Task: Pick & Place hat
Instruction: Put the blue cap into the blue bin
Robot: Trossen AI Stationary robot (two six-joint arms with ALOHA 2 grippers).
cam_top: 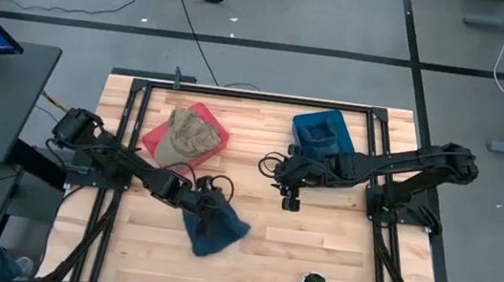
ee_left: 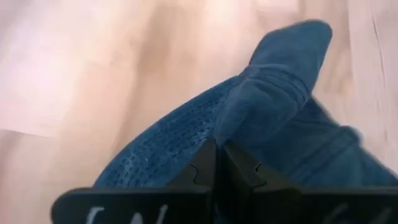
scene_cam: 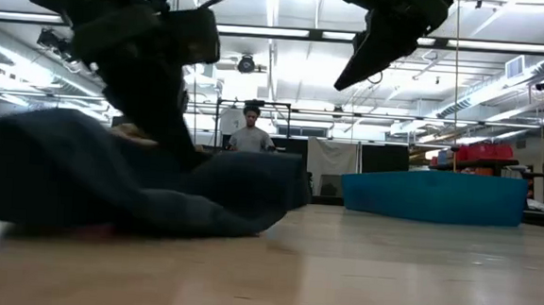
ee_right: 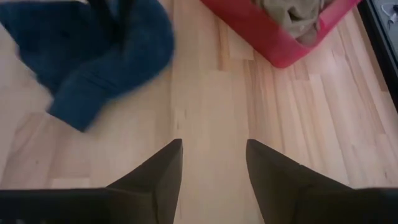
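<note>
2 tools: left tool (ee_left: 219, 163) pinches the blue hat (cam_top: 214, 227) mid-table; right tool (ee_right: 211, 163) spread over bare wood.

Overhead and table-level views share the blue hat (cam_top: 215, 228); 2 wrist cameras look close.

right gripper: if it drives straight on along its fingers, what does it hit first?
Probably bare table. The right gripper is open and points down at wood; the blue hat lies to one side, the red bin to the other. Depth is unclear.
</note>
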